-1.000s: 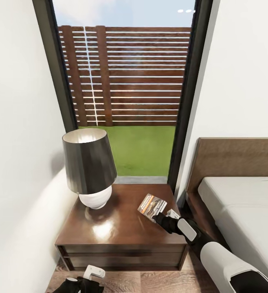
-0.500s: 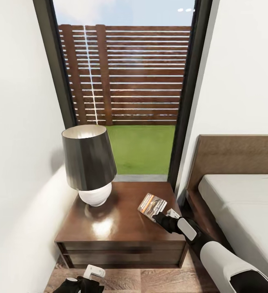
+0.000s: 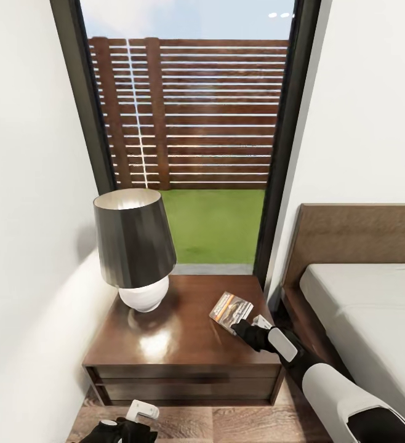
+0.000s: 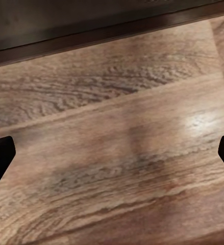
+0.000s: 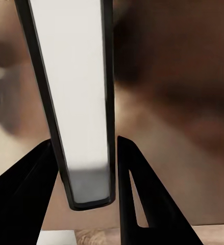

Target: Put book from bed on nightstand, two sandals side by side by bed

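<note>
Head view: the nightstand (image 3: pixel 184 344) stands against the white wall below a tall dark-framed window (image 3: pixel 190 135) that shows grass and a slatted fence. A lamp (image 3: pixel 133 252) with a dark shade and a white base sits on the top toward 10 o'clock. The book (image 3: pixel 230 308) is over the nightstand's top toward 2 o'clock, near the edge that faces the bed (image 3: pixel 362 307), tilted, with its orange band and brownish picture showing. The right gripper (image 3: pixel 244 325) reaches in from 4 o'clock and meets the book's near end — its fingers are closed on that end. Whether the book's far end touches the wood, I cannot tell. The bed's dark headboard and grey mattress lie to the right, at 3 o'clock. The left gripper (image 3: pixel 135 418) hangs low at 7 o'clock, in front of the nightstand's drawer front, over the plank floor (image 3: pixel 227 424).

Left wrist view: the two dark fingertips (image 4: pixel 0 158) stand wide apart at the sides of the picture, jaws open, nothing between them. Beyond them lies the brown wood-plank floor (image 4: pixel 117 153), with the dark lower edge of the nightstand (image 4: pixel 91 25) across the far side.

Right wrist view: the book (image 5: pixel 73 102) is seen edge-on — white page block inside a thin dark cover — clamped between the two dark fingers (image 5: pixel 142 199). Behind it is the glossy brown top of the nightstand (image 5: pixel 183 102), blurred.
</note>
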